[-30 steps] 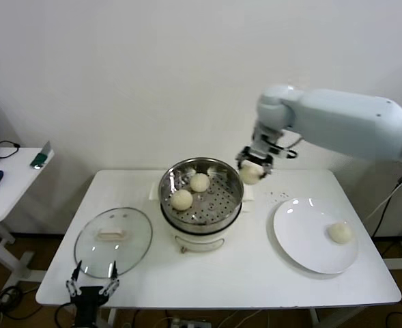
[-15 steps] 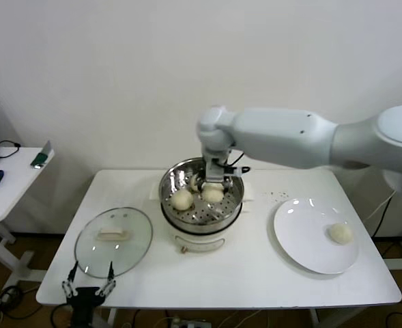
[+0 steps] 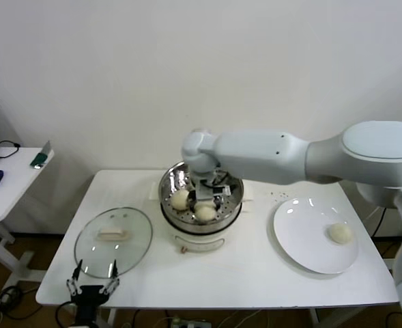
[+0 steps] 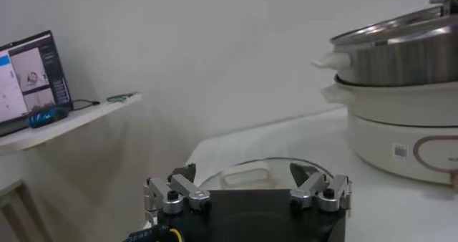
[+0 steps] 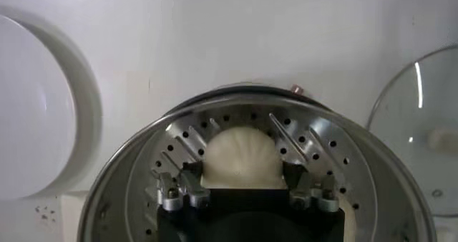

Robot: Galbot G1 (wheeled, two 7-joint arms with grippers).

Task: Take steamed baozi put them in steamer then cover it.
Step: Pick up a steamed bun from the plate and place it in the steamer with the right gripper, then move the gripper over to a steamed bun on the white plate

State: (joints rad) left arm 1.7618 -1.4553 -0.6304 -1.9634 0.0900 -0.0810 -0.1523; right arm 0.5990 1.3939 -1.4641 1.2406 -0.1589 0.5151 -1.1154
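**Bun lowered into the steamer**

White table (image 3: 255,273): my right gripper (image 5: 243,186) is releasing a bun (image 5: 242,157) inside the steamer (image 3: 170,181). Left gripper (image 4: 247,192) idles spread near the lid (image 3: 113,236). Releasing carelessly could roll the bun against its neighbour (image 3: 180,199).

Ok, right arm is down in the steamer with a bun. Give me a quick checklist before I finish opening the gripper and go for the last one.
1. Right gripper opening to release baozi: ok.
2. Bun inside steamer, over the perforated floor: ok.
3. Bun resting on the floor, not hanging: cannot tell.
4. Clear of the other baozi: cannot tell, close together.
5. Last baozi waiting on plate: ok.
6. Cover off, left gripper open near it: ok.
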